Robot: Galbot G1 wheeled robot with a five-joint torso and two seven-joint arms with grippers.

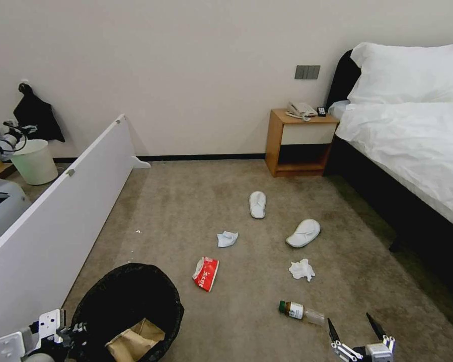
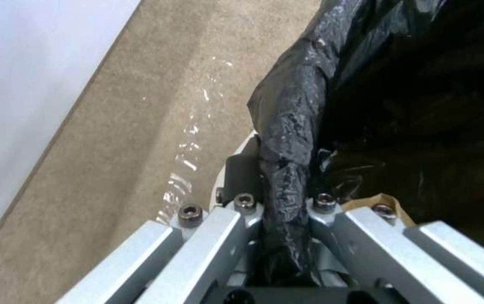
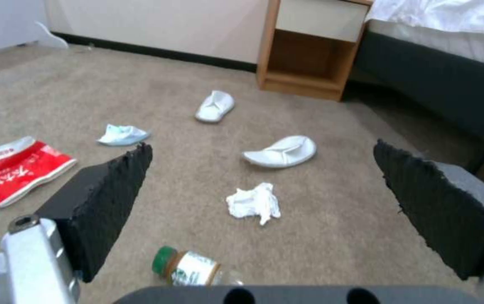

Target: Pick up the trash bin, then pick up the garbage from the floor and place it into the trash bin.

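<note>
The trash bin (image 1: 136, 270), lined with a black bag, stands at lower left with a brown cardboard scrap (image 1: 133, 342) inside. My left gripper (image 1: 70, 332) (image 2: 278, 190) is shut on the bin's bagged rim (image 2: 287, 126). The garbage lies on the carpet: a red-and-white wrapper (image 1: 206, 273) (image 3: 20, 169), a small bottle (image 1: 301, 311) (image 3: 188, 267), a crumpled tissue, a pale blue face mask and two white slippers (image 1: 257, 204) (image 1: 303, 233). My right gripper (image 1: 351, 322) (image 3: 261, 147) hangs open just right of the bottle, nothing between its pads (image 3: 106, 198).
A long white board (image 1: 60, 211) runs along the left side. A wooden bedside table (image 1: 299, 143) stands against the far wall, and the bed (image 1: 412, 146) takes up the right side. A pale unlined bin (image 1: 35, 161) sits beyond the board at far left.
</note>
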